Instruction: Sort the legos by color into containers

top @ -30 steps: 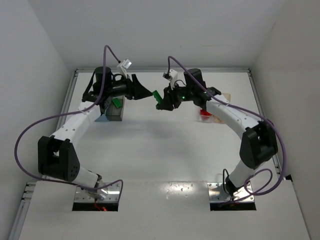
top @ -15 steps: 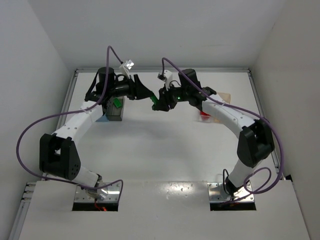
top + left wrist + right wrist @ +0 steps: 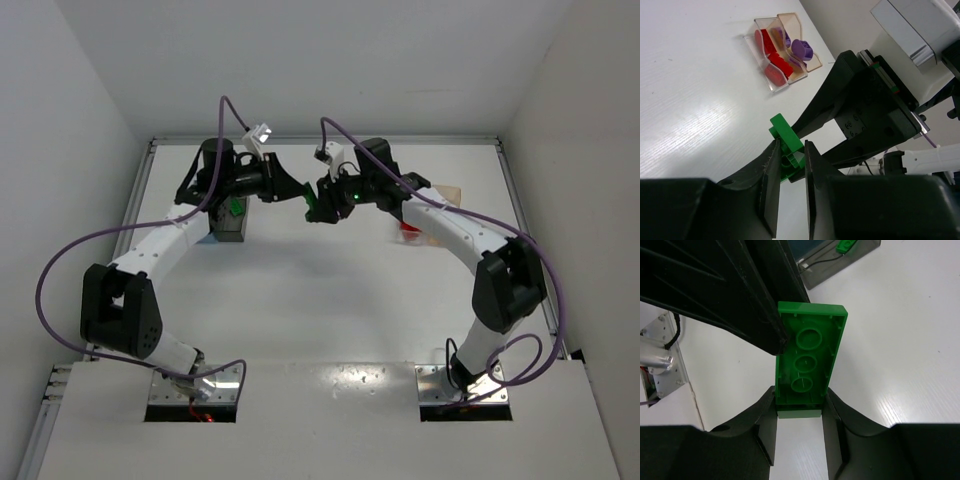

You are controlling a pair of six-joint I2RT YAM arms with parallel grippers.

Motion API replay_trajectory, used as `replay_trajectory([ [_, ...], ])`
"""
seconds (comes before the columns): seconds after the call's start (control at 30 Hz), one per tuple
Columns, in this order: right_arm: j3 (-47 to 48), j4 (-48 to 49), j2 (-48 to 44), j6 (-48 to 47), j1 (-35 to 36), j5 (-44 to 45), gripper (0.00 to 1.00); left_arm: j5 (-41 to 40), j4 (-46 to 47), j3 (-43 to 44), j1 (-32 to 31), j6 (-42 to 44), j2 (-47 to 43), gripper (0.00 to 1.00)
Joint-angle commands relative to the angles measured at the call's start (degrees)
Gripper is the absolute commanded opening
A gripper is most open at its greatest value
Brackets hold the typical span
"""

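Observation:
A green lego brick [image 3: 312,203] hangs in the air above the back middle of the table, and both grippers grip it. From the left, my left gripper [image 3: 301,196] is shut on one end of it; its pads [image 3: 774,165] press the brick's [image 3: 785,131] sides. My right gripper [image 3: 799,395] is shut on the other end, and the brick's hollow underside [image 3: 807,352] faces that camera. The dark smoky grey bin [image 3: 232,232] under the left arm holds a green lego [image 3: 234,205]. The clear bin [image 3: 752,47] holds red legos [image 3: 771,55]. The tan bin [image 3: 815,62] holds purple ones [image 3: 801,48].
The clear and tan bins [image 3: 415,232] sit side by side at the back right, partly under the right arm. The grey bin [image 3: 830,270] lies beyond the brick in the right wrist view. Purple cables loop off both arms. White walls close in the table.
My left gripper has come in to the green brick and shut on it. The right gripper, still holding the brick, has shifted slightly left towards it.

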Motion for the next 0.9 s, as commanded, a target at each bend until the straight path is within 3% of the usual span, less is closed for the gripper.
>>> replay_trajectory([
  [0.0, 1.23, 3.66, -0.15, -0.71, 0.42, -0.17, 0.04, -1.76, 0.24, -1.31, -1.04, 0.18, 0.79, 0.17],
  [0.33, -2.03, 3.13, -1.73, -0.71, 0.42, -0.69, 0.07, -3.09, 2.69, 1.16, 2.57, -1.05, 0.79, 0.14],
  [0.87, -3.61, 2.60, -2.26, -1.24, 0.42, -0.17, 0.11, -3.09, 8.84, 1.68, 15.66, -6.49, -4.13, 0.13],
])
